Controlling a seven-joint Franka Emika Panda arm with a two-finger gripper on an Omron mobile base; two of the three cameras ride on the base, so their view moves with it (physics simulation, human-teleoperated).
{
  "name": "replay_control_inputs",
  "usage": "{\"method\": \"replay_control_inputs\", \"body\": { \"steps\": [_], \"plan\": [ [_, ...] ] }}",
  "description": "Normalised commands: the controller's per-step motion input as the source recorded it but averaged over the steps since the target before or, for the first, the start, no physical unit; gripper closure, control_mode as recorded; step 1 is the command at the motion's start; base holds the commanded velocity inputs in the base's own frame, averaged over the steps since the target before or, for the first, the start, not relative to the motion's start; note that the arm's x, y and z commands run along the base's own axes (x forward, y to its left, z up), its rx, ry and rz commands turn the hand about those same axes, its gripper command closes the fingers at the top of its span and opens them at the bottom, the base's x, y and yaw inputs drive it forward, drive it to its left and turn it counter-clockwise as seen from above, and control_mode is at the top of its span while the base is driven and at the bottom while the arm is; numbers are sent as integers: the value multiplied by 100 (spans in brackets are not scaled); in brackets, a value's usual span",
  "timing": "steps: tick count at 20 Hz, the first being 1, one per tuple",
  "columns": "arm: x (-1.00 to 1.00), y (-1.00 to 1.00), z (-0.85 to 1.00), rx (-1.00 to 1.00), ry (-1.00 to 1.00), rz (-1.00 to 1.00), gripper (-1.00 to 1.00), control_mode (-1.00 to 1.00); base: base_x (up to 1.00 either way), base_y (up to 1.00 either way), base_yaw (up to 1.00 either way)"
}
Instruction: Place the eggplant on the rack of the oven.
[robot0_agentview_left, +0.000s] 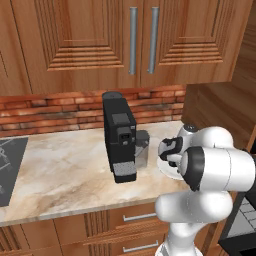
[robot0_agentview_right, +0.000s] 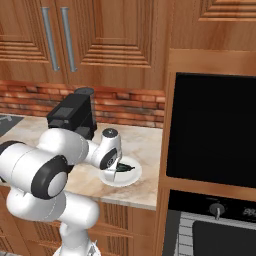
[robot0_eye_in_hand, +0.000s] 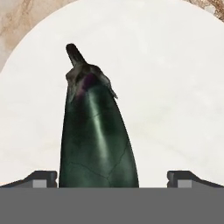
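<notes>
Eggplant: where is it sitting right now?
The eggplant lies on the white plate on the marble counter, left of the oven in the right base view. In the hand view it sits between the open claw tips.

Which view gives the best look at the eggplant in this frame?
The hand view: the eggplant lies close up on the white plate, stem visible, between the open jaws. The right base view shows a small dark shape beside the wrist. In the left base view the arm covers it.

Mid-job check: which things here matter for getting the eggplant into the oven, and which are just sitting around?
For the job: eggplant, the plate under it, oven, tool open astride the eggplant.
Just around: coffee machine, wall cabinets, counter, drawers.
</notes>
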Motion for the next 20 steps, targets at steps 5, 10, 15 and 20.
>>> {"method": "replay_control_inputs", "body": {
  "steps": [5, 10, 15, 20],
  "plan": [
    [0, 0, -1, 0, 0, 0, 100, -100, 0, 0, 0],
    [0, 0, 0, 0, 0, 0, 100, -100, 0, 0, 0],
    [-8, -1, 17, 0, -1, 0, 100, -100, 0, 0, 0],
    [-51, 0, 93, 0, 0, 0, 100, -100, 0, 0, 0]
  ]
}}
